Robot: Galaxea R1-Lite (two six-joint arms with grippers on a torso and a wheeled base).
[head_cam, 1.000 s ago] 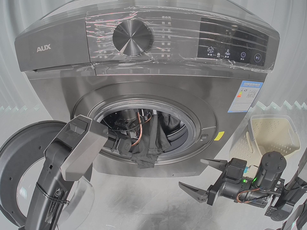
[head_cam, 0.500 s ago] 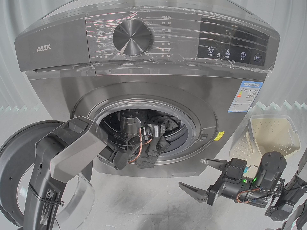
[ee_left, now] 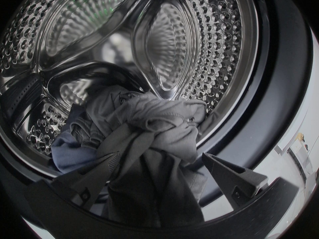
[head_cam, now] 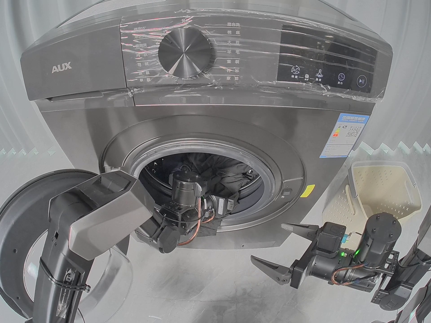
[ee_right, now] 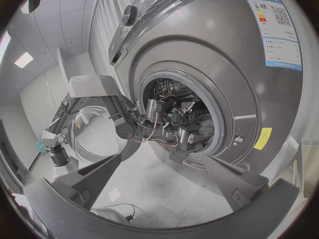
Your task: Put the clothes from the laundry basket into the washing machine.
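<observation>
From the head: washer [head_cam: 224, 126], door [head_cam: 27, 211] open at left, left arm [head_cam: 103, 207] across the lower rim [head_cam: 258, 217], dark clothes [head_cam: 215, 171] heaped in the drum behind. Basket [head_cam: 381, 185] beside the washer at right, right claw [head_cam: 267, 241] spread wide near it. From the left wrist: left claw [ee_left: 160, 155] released, clothes between its fingers [ee_left: 229, 180], inside the drum [ee_left: 166, 34]. From the right wrist: clothes' edge hanging over the rim.

I get even light from ceiling panels [ee_right: 23, 59], glare on the plastic wrap [head_cam: 251, 45] of the washing machine [head_cam: 215, 122], a dim drum [ee_left: 172, 50], and fisheye-bent, dark-cornered wrist views.
</observation>
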